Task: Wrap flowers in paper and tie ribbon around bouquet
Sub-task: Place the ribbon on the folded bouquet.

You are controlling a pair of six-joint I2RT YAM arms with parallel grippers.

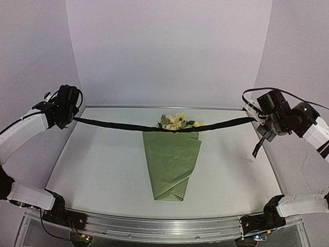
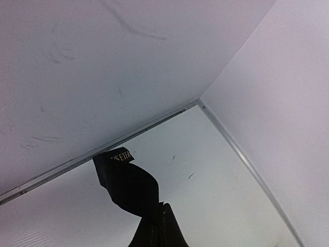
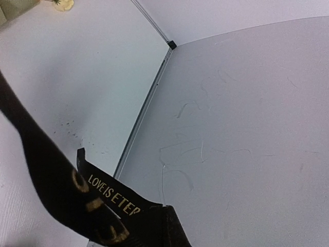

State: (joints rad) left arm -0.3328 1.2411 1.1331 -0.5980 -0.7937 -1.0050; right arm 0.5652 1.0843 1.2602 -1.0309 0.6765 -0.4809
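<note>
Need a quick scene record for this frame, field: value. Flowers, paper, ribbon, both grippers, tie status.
flowers: poking out of the far end of the cone
paper: green, wrapped into a cone, lying on the table, tip toward the arms
ribbon: black, stretched left to right, crossing the mouth of the cone
left gripper: shut on the ribbon's left end
right gripper: shut on the ribbon near its right end, short tail hanging below
tie: not done, no loop or knot around the cone

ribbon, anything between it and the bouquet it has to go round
Nothing visible does. The ribbon is stretched between the left tool and right tool, and it crosses the bouquet just below the flowers.
</note>
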